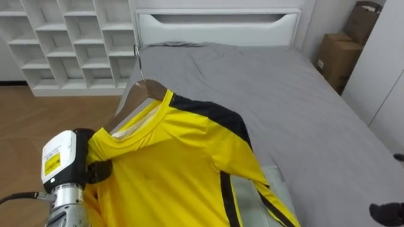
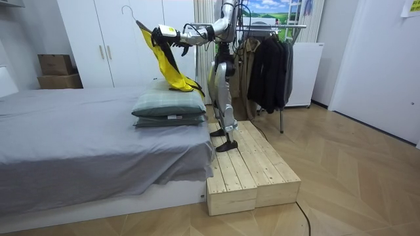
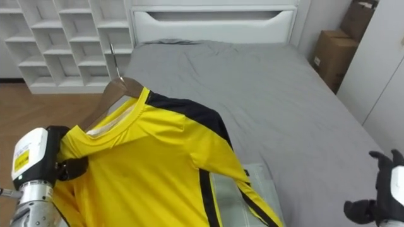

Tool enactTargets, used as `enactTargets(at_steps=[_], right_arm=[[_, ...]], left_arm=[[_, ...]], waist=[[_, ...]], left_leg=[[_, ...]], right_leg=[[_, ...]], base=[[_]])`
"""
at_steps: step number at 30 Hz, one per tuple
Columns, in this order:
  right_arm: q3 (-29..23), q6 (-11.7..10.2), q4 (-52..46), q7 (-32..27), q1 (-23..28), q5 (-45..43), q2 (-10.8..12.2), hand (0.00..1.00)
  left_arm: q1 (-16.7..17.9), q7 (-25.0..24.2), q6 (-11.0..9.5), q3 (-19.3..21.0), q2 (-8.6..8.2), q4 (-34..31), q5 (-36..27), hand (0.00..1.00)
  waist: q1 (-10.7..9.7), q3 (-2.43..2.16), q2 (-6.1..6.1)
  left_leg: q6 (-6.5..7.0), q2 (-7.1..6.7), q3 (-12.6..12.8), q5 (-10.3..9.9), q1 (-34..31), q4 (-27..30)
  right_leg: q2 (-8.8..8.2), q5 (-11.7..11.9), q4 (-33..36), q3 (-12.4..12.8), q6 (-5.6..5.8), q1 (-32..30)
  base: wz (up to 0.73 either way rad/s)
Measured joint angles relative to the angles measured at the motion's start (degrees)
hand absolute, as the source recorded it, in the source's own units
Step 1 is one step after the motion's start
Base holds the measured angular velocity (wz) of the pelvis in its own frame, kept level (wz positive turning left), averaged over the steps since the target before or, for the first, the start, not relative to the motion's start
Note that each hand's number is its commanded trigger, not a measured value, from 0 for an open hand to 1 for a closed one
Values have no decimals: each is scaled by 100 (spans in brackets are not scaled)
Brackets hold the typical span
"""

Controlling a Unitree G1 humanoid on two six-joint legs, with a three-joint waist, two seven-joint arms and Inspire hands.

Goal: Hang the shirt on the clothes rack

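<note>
Plainly, the main risk we see is the shirt (image 1: 177,164) sliding off its hanger (image 1: 136,93). Our left hand (image 1: 66,161) grips at one shoulder only, so the far shoulder and the metal hook (image 1: 137,63) hang out unsupported. Any swing could tip the hanger and let the cloth slip down onto the bed (image 1: 297,94). We judge the long hem a second hazard: it hangs down to the pillows (image 2: 167,105) at the near edge of the bed, touching or not we cannot tell, and it could drag or catch. The rack (image 2: 275,26) with its dark clothes (image 2: 269,62) stands behind us, so a turn on the wooden platform (image 2: 252,167) is called for, and a hurried one could cost us our footing. With the grip so far from the hook, we also expect poor aim at the rail.

The shirt is up in the air over the near left part of the bed, on the hanger, with its collar toward the far side. Our left hand's fingers (image 1: 98,170) are clenched on the yellow cloth at the near left shoulder, perhaps with the hanger's arm inside the fold, though we cannot see that. Our right hand (image 3: 385,189) shows low at the right, fingers loose and holding nothing, well apart from the shirt.
</note>
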Motion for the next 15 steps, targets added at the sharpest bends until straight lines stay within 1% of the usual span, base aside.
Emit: enactTargets(at_steps=[4,6,11,15], right_arm=[[55,-29,-546,-96,-8,-411,0,0],[231,-72,-710,-147,-46,-414,0,0],[532,-70,-1014,-92,-142,-414,0,0],[740,-65,-1240,56,-312,-417,-2,0]], left_arm=[[45,0,-1,-12,0,-193,-12,100],[44,-8,-2,-15,0,-227,-83,100],[45,-72,-1,-29,-16,-291,-159,100],[46,-76,-2,-49,-23,-408,-88,100]], waist=[[112,12,18],[112,27,40],[130,62,87],[167,66,84]], left_leg=[[0,8,61,0,64,-48],[0,8,68,0,67,-50],[-1,9,82,-1,67,-88],[-1,11,85,0,47,-116]], right_leg=[[13,1,-1,106,-1,7],[13,2,0,109,0,7],[14,3,-1,90,1,-22],[11,2,2,66,1,-49]], base=[[-9],[-2],[0],[0]])
